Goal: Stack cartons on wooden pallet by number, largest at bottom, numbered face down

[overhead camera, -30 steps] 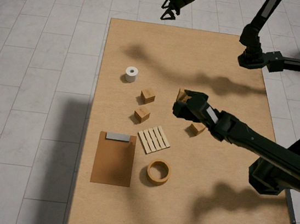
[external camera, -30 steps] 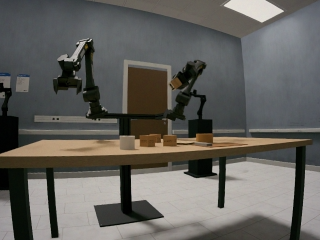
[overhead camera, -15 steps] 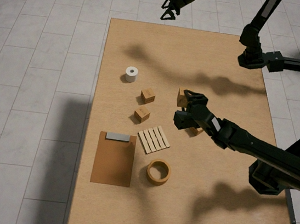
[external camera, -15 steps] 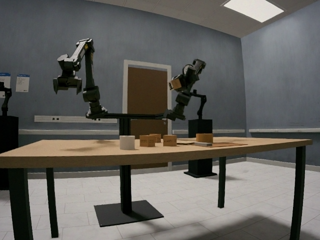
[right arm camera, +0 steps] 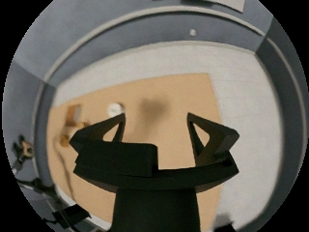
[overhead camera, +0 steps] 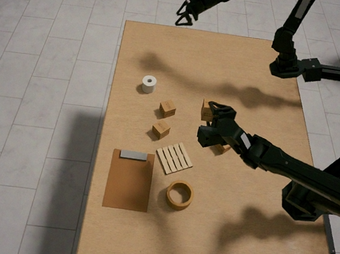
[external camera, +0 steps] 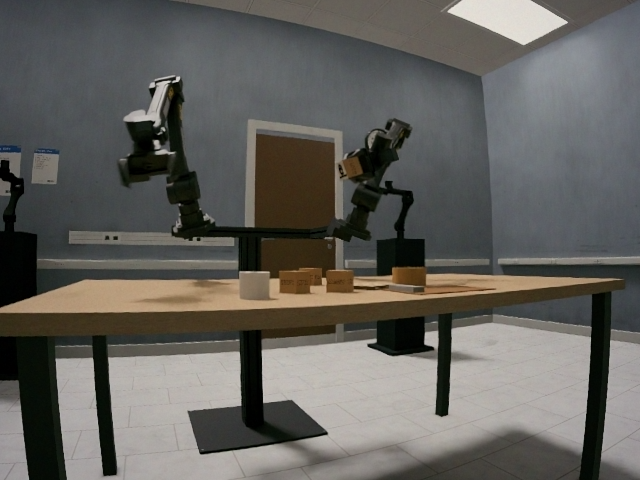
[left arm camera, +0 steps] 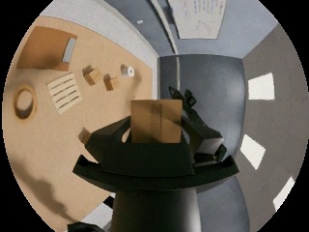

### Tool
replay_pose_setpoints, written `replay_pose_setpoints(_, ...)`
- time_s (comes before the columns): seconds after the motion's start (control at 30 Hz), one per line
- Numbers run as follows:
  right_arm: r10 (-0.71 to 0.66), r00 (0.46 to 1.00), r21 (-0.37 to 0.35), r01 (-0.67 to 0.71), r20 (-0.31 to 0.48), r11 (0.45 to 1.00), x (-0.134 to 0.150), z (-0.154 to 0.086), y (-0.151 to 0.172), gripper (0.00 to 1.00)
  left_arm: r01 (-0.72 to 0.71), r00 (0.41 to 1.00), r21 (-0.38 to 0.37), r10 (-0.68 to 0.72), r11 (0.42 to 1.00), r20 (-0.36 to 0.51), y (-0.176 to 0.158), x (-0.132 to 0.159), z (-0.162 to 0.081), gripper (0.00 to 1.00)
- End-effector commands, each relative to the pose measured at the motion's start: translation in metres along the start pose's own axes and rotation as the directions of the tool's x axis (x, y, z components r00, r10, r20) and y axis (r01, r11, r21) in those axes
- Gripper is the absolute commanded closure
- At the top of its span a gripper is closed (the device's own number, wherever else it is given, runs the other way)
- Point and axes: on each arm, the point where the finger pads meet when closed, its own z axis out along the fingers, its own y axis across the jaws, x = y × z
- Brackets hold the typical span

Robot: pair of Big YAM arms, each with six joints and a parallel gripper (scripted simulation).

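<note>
Clamped on a carton (overhead camera: 207, 110) (external camera: 353, 167) (left arm camera: 156, 121), your left claw (overhead camera: 212, 114) (external camera: 354, 166) (left arm camera: 155, 115) hung right of centre in the top view. Your right claw (overhead camera: 177, 16) (external camera: 124, 173) (right arm camera: 155, 115) stood apart at that frame's upper edge. You had the pallet (overhead camera: 174, 158) (left arm camera: 65, 93) near the centre, two cartons just above it and another partly hidden to its right.

White roll (overhead camera: 149, 87) (external camera: 254, 285) (left arm camera: 127, 72) (right arm camera: 115, 109), brown clipboard (overhead camera: 128, 183) (left arm camera: 42, 48)

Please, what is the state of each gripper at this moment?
Left gripper: closed on a carton, held above the table.
Right gripper: open, holding nothing.
</note>
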Motion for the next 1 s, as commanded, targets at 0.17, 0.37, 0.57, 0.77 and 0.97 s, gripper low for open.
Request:
replay_pose_setpoints(0.17,0.323,0.944,-0.261,-0.297,0.062,0.918,-0.003,0.051,0.110,0.00,-0.005,1.000,0.041,0.004,0.999,0.028,-0.026,-0.019,0.003,0.50)
replay_pose_setpoints(0.37,0.486,0.874,-0.458,-0.432,-0.001,0.777,0.001,0.060,0.194,0.00,-0.005,1.000,0.041,0.004,0.999,0.028,-0.026,-0.019,0.003,0.50)
replay_pose_setpoints(0.57,0.594,0.791,-0.619,-0.543,-0.150,0.567,0.016,0.050,0.283,0.00,-0.006,1.000,0.021,0.005,1.000,0.018,-0.013,-0.012,0.002,0.50)
replay_pose_setpoints(0.77,0.628,0.730,-0.696,-0.598,-0.269,0.397,0.020,0.034,0.340,0.00,-0.006,1.000,0.021,0.005,1.000,0.018,-0.013,-0.012,0.002,0.50)
replay_pose_setpoints(0.97,0.581,0.630,-0.717,-0.688,-0.515,0.111,0.052,-0.012,0.424,0.00,-0.006,1.000,0.021,0.005,1.000,0.018,-0.013,-0.012,0.002,0.50)
